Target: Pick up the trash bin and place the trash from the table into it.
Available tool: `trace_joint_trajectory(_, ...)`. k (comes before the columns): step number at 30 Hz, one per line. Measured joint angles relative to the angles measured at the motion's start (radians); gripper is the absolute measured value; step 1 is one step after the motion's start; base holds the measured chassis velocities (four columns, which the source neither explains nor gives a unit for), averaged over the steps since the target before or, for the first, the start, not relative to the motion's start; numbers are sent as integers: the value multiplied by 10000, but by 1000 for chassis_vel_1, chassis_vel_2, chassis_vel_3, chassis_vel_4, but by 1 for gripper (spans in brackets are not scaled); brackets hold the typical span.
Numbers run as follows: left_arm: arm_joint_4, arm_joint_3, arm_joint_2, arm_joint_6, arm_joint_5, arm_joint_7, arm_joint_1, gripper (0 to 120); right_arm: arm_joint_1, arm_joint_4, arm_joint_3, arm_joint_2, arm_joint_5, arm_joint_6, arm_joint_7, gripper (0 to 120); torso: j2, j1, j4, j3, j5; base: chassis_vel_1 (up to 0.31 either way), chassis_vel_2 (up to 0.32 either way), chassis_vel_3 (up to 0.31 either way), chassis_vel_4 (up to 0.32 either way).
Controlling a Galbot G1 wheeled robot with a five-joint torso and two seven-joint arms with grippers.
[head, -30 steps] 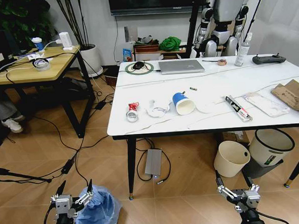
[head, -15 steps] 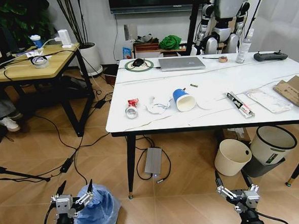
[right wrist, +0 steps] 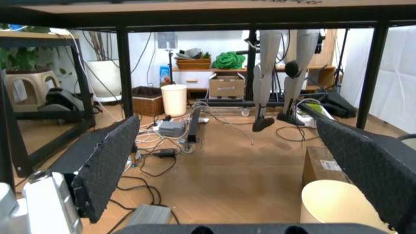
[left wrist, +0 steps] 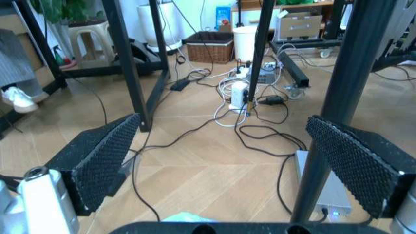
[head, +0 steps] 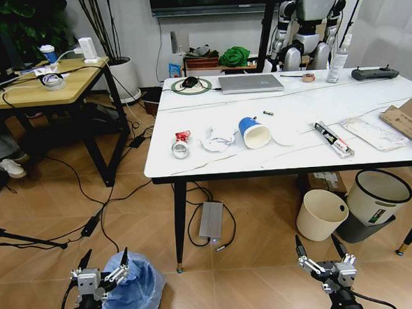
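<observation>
The trash bin (head: 136, 293), lined with a crinkled light-blue bag, stands on the floor at the lower left, and a sliver of the bag (left wrist: 185, 217) shows in the left wrist view. My left gripper (head: 105, 260) is open above it, clear of it. My right gripper (head: 316, 246) is open low over the floor, in front of the table (head: 297, 159). On the table lie a blue paper cup (head: 253, 133), a crushed red can (head: 182, 135), a white wrapper (head: 217, 139), clear packaging (head: 374, 133) and brown cardboard (head: 408, 117).
A cream bin (head: 322, 214) and a white bin with a black rim (head: 376, 196) stand under the table's right side. A grey power brick (head: 211, 221) and cables lie on the floor. A wooden desk (head: 41, 84) stands at the left. A laptop (head: 250, 83) and a controller (head: 374, 73) sit at the table's back.
The whole head picture has shifted slightly, so the camera moved. Both grippers and the bin keep their places in the frame, and both grippers stay open.
</observation>
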Motion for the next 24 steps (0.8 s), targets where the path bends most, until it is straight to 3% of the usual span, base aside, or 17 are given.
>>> trace_joint_trajectory(24, 83, -17, 3, 11, -47, -4, -33, 100, 106, -66, -89, 0, -99, -34, -10, 100, -1049, -419, 0, -630, 0, 0, 0, 0, 0)
